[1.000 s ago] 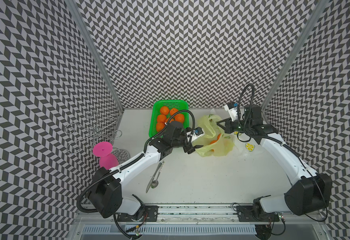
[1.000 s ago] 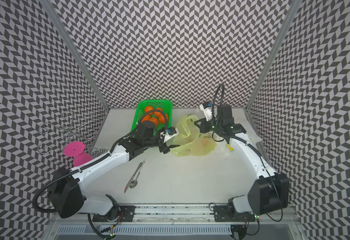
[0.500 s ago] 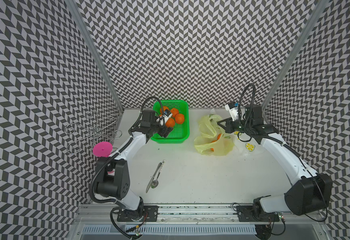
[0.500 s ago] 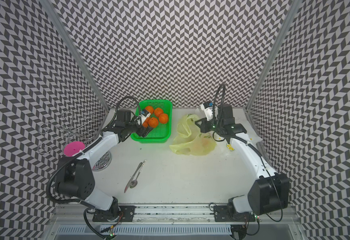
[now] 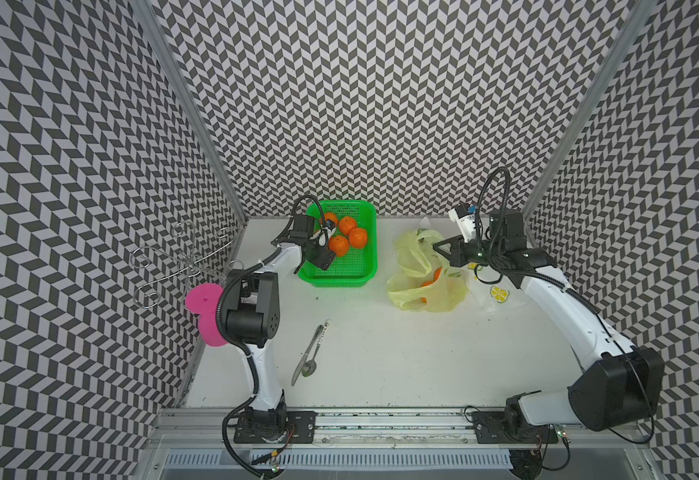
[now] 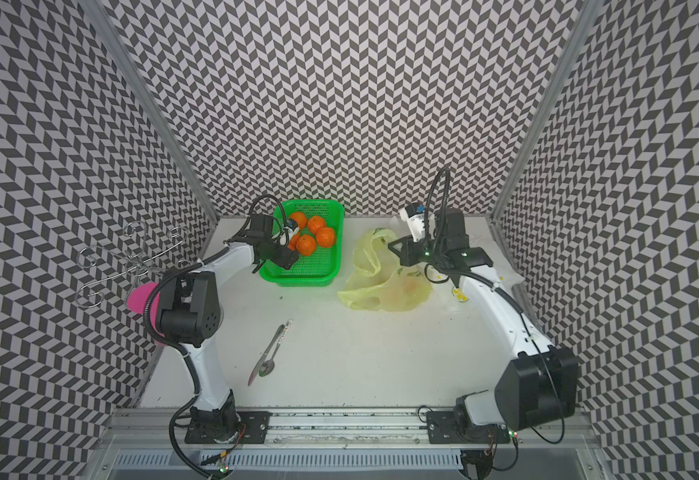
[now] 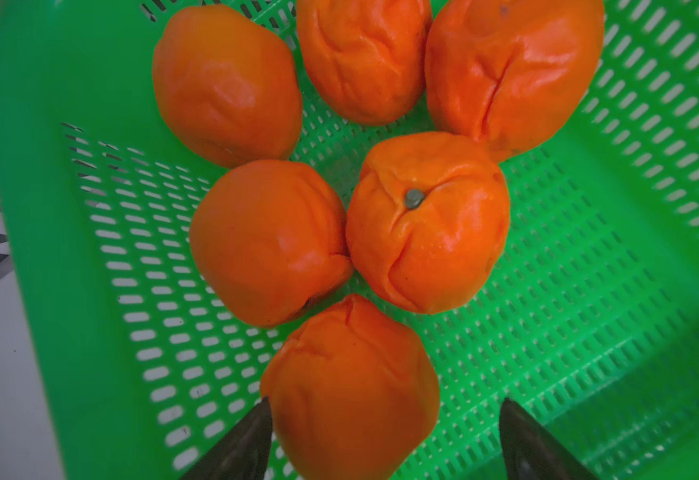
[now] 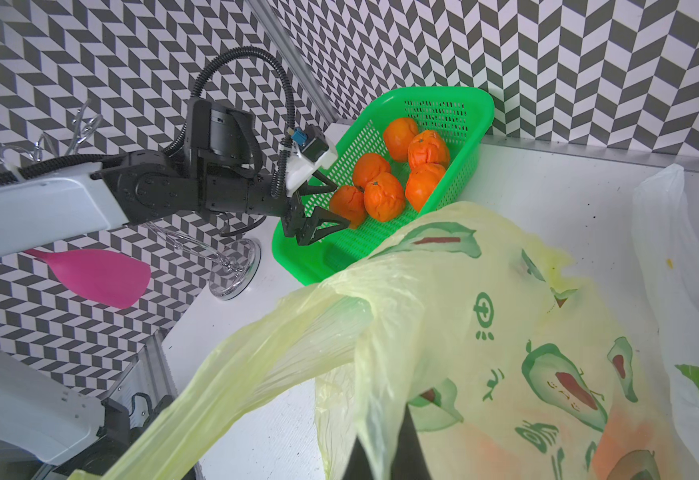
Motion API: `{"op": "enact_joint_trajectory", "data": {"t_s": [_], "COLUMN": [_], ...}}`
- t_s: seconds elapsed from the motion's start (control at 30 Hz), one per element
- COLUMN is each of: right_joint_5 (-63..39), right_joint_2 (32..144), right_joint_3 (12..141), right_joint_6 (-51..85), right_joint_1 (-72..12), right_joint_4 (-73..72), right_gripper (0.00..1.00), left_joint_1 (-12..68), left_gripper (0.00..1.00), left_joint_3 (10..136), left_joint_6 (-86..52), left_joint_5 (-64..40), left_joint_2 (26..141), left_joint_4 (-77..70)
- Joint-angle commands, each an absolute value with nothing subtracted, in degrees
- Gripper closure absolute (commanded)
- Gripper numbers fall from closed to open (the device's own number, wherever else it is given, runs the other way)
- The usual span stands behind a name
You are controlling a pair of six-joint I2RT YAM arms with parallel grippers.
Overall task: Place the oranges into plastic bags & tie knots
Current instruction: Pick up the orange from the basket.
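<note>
Several oranges (image 7: 426, 224) lie in the green basket (image 5: 339, 276) (image 6: 298, 277) at the back left. My left gripper (image 7: 385, 419) (image 5: 325, 254) (image 6: 288, 254) is open inside it, its fingers on either side of the nearest orange (image 7: 350, 386). One fingertip (image 7: 262, 415) is against the fruit's side, the other stands apart. My right gripper (image 8: 385, 453) (image 5: 437, 247) is shut on the rim of the yellow-green plastic bag (image 8: 485, 316) (image 5: 414, 291) (image 6: 381, 291), holding it up. Two oranges (image 5: 431, 282) show through it. The white plastic bag (image 5: 495, 293) (image 8: 672, 249) lies flat beside it. No knots are in view.
A knife and spoon (image 5: 310, 359) lie on the table's front left. A pink paddle (image 5: 204, 299) and a wire hook stand (image 5: 173, 266) sit by the left wall. The basket's far edge is close to the back wall.
My left arm has swung from the yellow-green bag's mouth back to the basket, and its jaws have opened wider around an orange. The right arm has held still.
</note>
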State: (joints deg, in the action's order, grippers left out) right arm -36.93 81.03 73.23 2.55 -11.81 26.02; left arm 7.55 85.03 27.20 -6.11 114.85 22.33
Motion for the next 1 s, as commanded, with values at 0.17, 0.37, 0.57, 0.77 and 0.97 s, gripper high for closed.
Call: {"op": "enact_joint_trajectory", "data": {"t_s": [0.17, 0.37, 0.57, 0.77, 0.97], "right_joint_5": [-37.97, -37.65, -38.05, -38.30, -39.03], "right_joint_2": [80.19, 79.46, 79.16, 78.86, 79.03], "right_joint_3": [73.23, 72.59, 72.10, 71.78, 71.80], "right_joint_6": [2.46, 2.31, 2.37, 2.44, 3.19], "right_joint_1": [-11.56, -11.55, -11.59, -11.57, -11.60], "right_joint_4": [22.93, 22.50, 22.24, 21.97, 21.79], "right_gripper": [1.00, 1.00, 1.00, 1.00, 1.00], "left_joint_1": [8.78, 10.13, 11.07, 11.60, 12.95], "left_gripper": [0.17, 0.31, 0.41, 0.47, 0.49], "left_joint_3": [90.33, 91.07, 88.16, 86.29, 73.78], "left_joint_6": [29.11, 29.59, 30.40, 29.56, 30.88], "left_joint_5": [-2.49, -4.40, -8.78, -15.46, -37.80], "left_joint_2": [121.37, 120.11, 114.08, 107.19, 87.94], "left_joint_4": [26.36, 27.84, 28.04, 31.63, 30.68]}}
